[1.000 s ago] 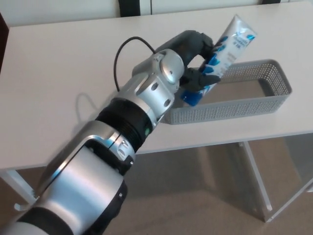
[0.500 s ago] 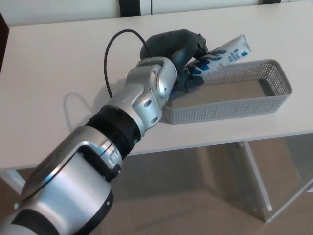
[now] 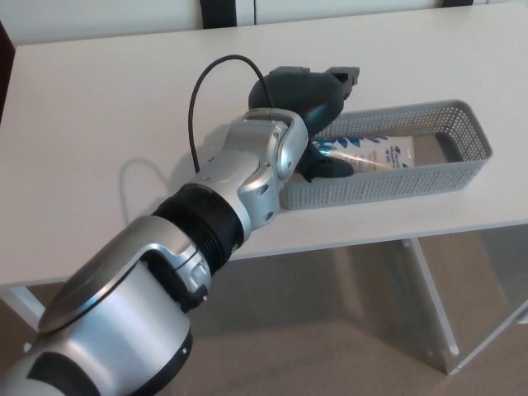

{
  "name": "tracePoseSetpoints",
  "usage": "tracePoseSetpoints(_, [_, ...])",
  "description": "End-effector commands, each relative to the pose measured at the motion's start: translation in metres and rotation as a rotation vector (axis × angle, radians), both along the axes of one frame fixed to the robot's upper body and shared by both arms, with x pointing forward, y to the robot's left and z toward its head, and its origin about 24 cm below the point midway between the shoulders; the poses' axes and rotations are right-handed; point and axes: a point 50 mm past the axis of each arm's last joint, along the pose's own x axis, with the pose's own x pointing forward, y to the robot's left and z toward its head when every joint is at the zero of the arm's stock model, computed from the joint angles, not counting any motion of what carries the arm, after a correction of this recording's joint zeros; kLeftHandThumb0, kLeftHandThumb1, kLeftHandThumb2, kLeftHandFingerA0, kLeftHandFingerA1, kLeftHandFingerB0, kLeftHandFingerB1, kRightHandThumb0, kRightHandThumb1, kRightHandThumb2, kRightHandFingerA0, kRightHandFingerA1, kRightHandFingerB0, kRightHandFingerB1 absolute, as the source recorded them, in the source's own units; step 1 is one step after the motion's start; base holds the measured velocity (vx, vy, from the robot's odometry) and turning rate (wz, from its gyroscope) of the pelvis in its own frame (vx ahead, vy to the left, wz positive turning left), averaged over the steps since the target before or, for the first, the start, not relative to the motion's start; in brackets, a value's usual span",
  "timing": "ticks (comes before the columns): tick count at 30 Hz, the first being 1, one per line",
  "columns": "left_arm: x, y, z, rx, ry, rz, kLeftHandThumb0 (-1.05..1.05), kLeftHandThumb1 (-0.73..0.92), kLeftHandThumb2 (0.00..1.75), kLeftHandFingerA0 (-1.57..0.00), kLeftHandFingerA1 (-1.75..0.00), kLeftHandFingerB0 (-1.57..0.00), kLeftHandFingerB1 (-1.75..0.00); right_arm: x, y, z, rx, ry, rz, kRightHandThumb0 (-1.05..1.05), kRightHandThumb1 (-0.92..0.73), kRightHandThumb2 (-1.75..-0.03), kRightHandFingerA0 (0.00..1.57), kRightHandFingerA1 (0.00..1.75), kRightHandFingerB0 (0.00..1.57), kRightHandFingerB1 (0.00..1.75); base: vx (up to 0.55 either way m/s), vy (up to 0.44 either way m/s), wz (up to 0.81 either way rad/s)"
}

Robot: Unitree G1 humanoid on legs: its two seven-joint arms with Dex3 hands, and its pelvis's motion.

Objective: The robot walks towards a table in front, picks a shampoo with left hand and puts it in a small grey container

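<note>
Lying flat inside the grey container [image 3: 396, 181], the shampoo tube [image 3: 371, 153] sits right by the wide-open left hand [image 3: 301, 95], whose fingers [image 3: 330, 169] could snag it lifting away.

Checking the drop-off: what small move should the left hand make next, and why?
Probably lift the left hand straight up and draw it back. The shampoo tube lies flat inside the grey container, and the hand's fingers look spread off it, so only clearing the container's rim seems left.
</note>
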Motion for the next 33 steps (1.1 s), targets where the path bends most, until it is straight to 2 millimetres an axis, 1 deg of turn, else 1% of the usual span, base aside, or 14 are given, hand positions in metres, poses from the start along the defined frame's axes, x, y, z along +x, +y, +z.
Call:
tracePoseSetpoints(1, [0.004, 0.008, 0.006, 0.002, 0.001, 0.017, -1.01, 0.61, 0.62, 0.0, 0.0, 0.0, 0.0, 0.002, -0.003, 0.002, -0.001, 0.001, -0.009, -0.37, -0.69, -0.61, 0.63, 0.48, 0.54, 0.41, 0.0, 0.0, 0.0])
tracePoseSetpoints(6, [0.002, 0.012, 0.029, -0.065, -0.068, -0.026, -0.99, 0.59, 0.64, 0.0, 0.0, 0.0, -0.01, 0.001, -0.005, 0.003, -0.009, -0.001, -0.016, -0.38, -0.69, -0.6, 0.65, 0.47, 0.55, 0.41, 0.0, 0.0, 0.0])
tracePoseSetpoints(7, [-0.001, 0.014, 0.044, -0.096, -0.111, -0.052, -0.91, 0.51, 0.93, 0.0, 0.0, 0.0, -0.02, 0.003, -0.006, 0.004, -0.012, -0.004, -0.014, -0.38, -0.7, -0.61, 0.65, 0.47, 0.54, 0.4, 0.0, 0.0, 0.0])
tracePoseSetpoints(10, [-0.008, 0.026, 0.081, -0.165, -0.21, -0.116, -0.92, 0.53, 0.94, 0.0, 0.0, 0.0, -0.02, 0.013, -0.007, 0.007, -0.016, -0.017, -0.005, -0.39, -0.7, -0.61, 0.64, 0.48, 0.49, 0.39, 0.0, 0.0, 0.0])
tracePoseSetpoints(12, [-0.022, 0.041, 0.121, -0.195, -0.324, -0.151, -0.93, 0.52, 0.81, 0.0, -0.01, 0.0, -0.06, 0.019, -0.006, 0.009, -0.017, -0.03, 0.003, -0.38, -0.69, -0.6, 0.63, 0.48, 0.46, 0.38, 0.0, 0.0, 0.0])
tracePoseSetpoints(16, [-0.053, 0.062, 0.154, -0.234, -0.415, -0.208, -0.83, 0.49, 0.92, 0.0, -0.07, 0.0, -0.11, 0.012, -0.007, 0.007, -0.035, -0.005, 0.027, -0.37, -0.7, -0.61, 0.66, 0.46, 0.47, 0.38, 0.0, 0.0, 0.0])
tracePoseSetpoints(18, [-0.088, 0.086, 0.17, -0.284, -0.502, -0.271, -0.81, 0.48, 0.91, 0.0, -0.08, 0.0, -0.13, 0.01, -0.005, 0.006, -0.042, 0.011, 0.054, -0.39, -0.7, -0.62, 0.63, 0.48, 0.51, 0.39, 0.0, 0.0, 0.0])
tracePoseSetpoints(22, [-0.134, 0.11, 0.168, -0.327, -0.531, -0.347, -0.77, 0.48, 0.89, -0.02, -0.15, -0.02, -0.2, 0.001, -0.007, 0.003, -0.043, 0.031, 0.037, -0.38, -0.69, -0.61, 0.64, 0.54, 0.53, 0.41, 0.0, 0.0, 0.0])
tracePoseSetpoints(25, [-0.175, 0.129, 0.153, -0.419, -0.459, -0.387, -0.79, 0.51, 0.83, -0.13, -0.41, -0.03, -0.34, -0.002, -0.01, 0.004, -0.033, 0.041, -0.001, -0.4, -0.72, -0.61, 0.63, 0.64, 0.53, 0.47, 0.0, 0.0, 0.0])
tracePoseSetpoints(26, [-0.194, 0.137, 0.142, -0.468, -0.403, -0.4, -0.68, 0.53, 0.57, -0.2, -0.32, -0.16, -0.27, -0.004, -0.01, 0.003, -0.034, 0.044, -0.01, -0.42, -0.71, -0.61, 0.63, 0.66, 0.54, 0.5, 0.0, 0.0, 0.0])
tracePoseSetpoints(27, [-0.209, 0.143, 0.131, -0.519, -0.346, -0.421, -0.3, 0.27, 0.87, -0.07, -0.51, -0.07, -0.5, -0.006, -0.01, 0.003, -0.032, 0.049, -0.013, -0.43, -0.7, -0.61, 0.63, 0.7, 0.54, 0.53, 0.0, 0.0, 0.0])
tracePoseSetpoints(30, [-0.228, 0.151, 0.116, -0.611, -0.251, -0.433, -0.28, 0.27, 0.87, -0.1, -0.52, -0.09, -0.51, -0.01, -0.011, 0.002, -0.03, 0.056, -0.02, -0.42, -0.71, -0.61, 0.63, 0.7, 0.53, 0.53, 0.0, 0.0, 0.0])
tracePoseSetpoints(31, [-0.242, 0.16, 0.102, -0.685, -0.145, -0.401, -0.53, 0.47, 0.55, -0.31, -0.34, -0.31, -0.31, -0.013, -0.011, 0.001, -0.03, 0.057, -0.045, -0.37, -0.71, -0.6, 0.65, 0.72, 0.54, 0.52, 0.0, 0.0, 0.0])
tracePoseSetpoints(33, [-0.27, 0.177, 0.081, -0.819, 0.045, -0.334, -0.54, 0.46, 0.55, -0.32, -0.35, -0.34, -0.32, -0.015, -0.012, 0.0, -0.029, 0.058, -0.073, -0.37, -0.72, -0.59, 0.65, 0.7, 0.53, 0.51, 0.0, 0.0, 0.0])
